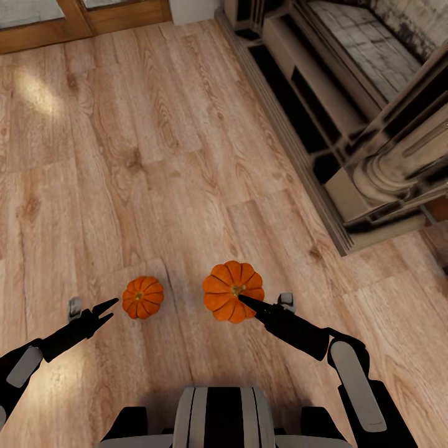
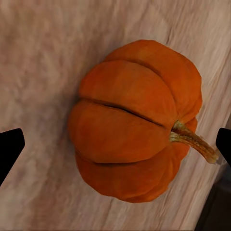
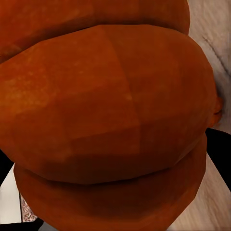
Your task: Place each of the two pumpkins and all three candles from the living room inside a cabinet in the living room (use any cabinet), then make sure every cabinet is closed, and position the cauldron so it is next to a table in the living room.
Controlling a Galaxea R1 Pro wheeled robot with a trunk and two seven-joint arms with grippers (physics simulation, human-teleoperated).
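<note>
Head view: right tool (image 1: 252, 306) grips larger pumpkin (image 1: 228, 286); left tool (image 1: 109, 312) spread wide beside smaller pumpkin (image 1: 142, 297).

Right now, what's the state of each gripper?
Left gripper: open, empty, fingers spread beside the smaller pumpkin on the floor.
Right gripper: pressed against the larger pumpkin; whether it is gripping cannot be told.

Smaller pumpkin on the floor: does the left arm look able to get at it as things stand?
Probably yes. The left gripper is open and points at the smaller pumpkin, with only bare wood floor between them; the wrist view frames the pumpkin between the fingertips.
</note>
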